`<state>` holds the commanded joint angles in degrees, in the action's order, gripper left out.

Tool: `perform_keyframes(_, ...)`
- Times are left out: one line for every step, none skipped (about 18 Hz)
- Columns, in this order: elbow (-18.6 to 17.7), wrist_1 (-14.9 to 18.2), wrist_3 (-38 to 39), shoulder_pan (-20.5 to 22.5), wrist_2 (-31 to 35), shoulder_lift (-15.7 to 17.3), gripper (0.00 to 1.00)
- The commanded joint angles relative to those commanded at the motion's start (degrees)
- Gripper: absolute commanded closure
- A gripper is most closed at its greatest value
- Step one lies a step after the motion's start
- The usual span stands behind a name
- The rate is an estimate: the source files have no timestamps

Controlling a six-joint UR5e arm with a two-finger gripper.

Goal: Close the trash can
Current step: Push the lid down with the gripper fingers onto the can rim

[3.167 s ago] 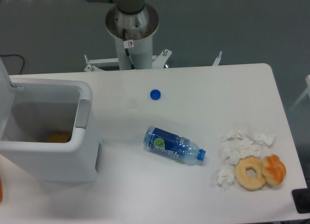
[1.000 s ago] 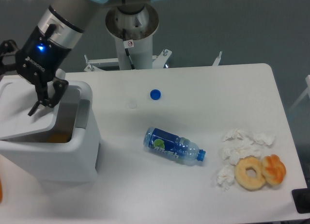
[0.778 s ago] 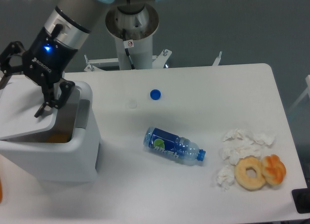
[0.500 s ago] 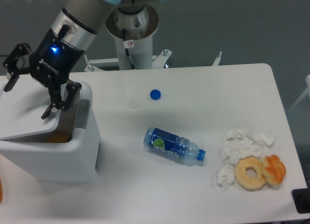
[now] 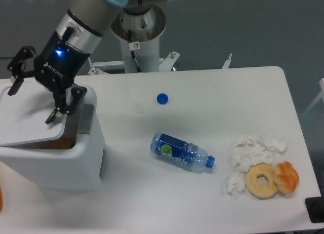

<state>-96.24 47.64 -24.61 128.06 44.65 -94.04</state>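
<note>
The trash can (image 5: pixel 76 158) is a large white boxy bin at the table's left, with a grey latch tab (image 5: pixel 87 118) on its right rim. Its flat white lid (image 5: pixel 25 120) lies tilted down over the opening, leaving a narrow gap along the right side. My gripper (image 5: pixel 31 102) presses on the lid with its black fingers (image 5: pixel 65 103) spread wide apart and nothing between them. One finger rests just inside the lid's right edge, the other stands over the lid's far left corner.
A blue-labelled plastic bottle (image 5: pixel 181 152) lies on its side mid-table. A separate blue cap (image 5: pixel 162 98) sits farther back. Crumpled white tissues (image 5: pixel 250 155) and two doughnuts (image 5: pixel 272 179) lie at the right. The arm's base column (image 5: pixel 137 36) stands behind the table.
The lid has swung from upright down over the bin. My gripper came in over it, then shifted slightly down and right in the last second.
</note>
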Motion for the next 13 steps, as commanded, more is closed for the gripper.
perform_keyframes(0.0, 0.0, -0.1, 0.0, 0.1, 0.1, 0.0)
perform_keyframes(-0.2, 0.0, -0.1, 0.0, 0.1, 0.1, 0.0)
perform_keyframes(-0.5, 0.0, -0.3, 0.0, 0.1, 0.1, 0.0)
perform_keyframes(-0.7, 0.0, -1.3, 0.1, 0.1, 0.3, 0.0)
perform_keyframes(-1.1, 0.0, -2.2, 0.3, 0.1, 0.7, 0.0)
perform_keyframes(-1.7, 0.1, -2.6, 0.9, 0.1, 1.1, 0.0)
perform_keyframes(-1.8, 0.1, -3.0, 1.1, 0.1, 1.4, 0.0)
perform_keyframes(-1.8, 0.0, -3.3, 1.4, 0.0, 1.4, 0.0)
perform_keyframes(-1.9, 0.1, -3.6, 1.6, 0.0, 1.4, 0.0)
perform_keyframes(-2.1, 0.1, -3.9, 1.6, 0.0, 1.4, 0.0)
perform_keyframes(-2.2, 0.1, -4.3, 1.7, 0.0, 1.4, 0.0)
perform_keyframes(-2.4, 0.1, -4.8, 1.7, 0.1, 1.4, 0.0)
perform_keyframes(-2.3, 0.1, -5.4, 1.8, 0.1, 1.4, 0.0)
